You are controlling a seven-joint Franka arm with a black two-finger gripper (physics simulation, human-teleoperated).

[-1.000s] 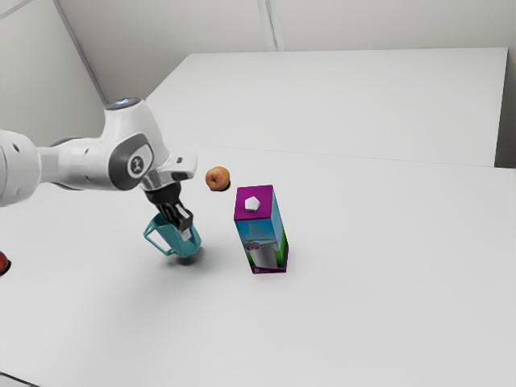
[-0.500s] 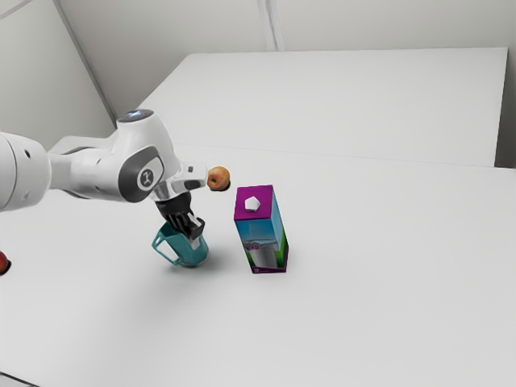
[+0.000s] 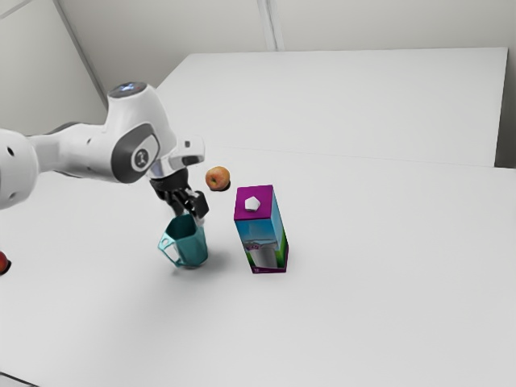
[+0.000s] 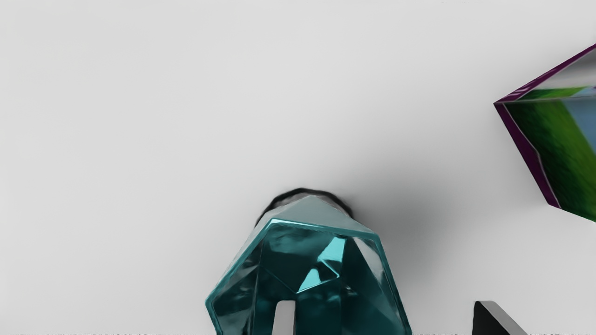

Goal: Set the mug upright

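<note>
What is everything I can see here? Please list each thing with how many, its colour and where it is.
Mug: one, teal, under the gripper, its mouth facing up.
Carton: one, purple, blue and green, standing to the mug's side, towards the exterior view's right.
Round fruit: one, orange-brown, on the table beyond the mug and carton.
Round object: one, red, cut off by the exterior view's left edge.
Table: one, white, under these things.
Thin strip: one, dark, exterior view's lower left corner; I cannot tell what it is.
Arm: one, white and dark grey, from the exterior view's left.
Gripper: one, black, two fingers apart, at the mug's mouth.
</note>
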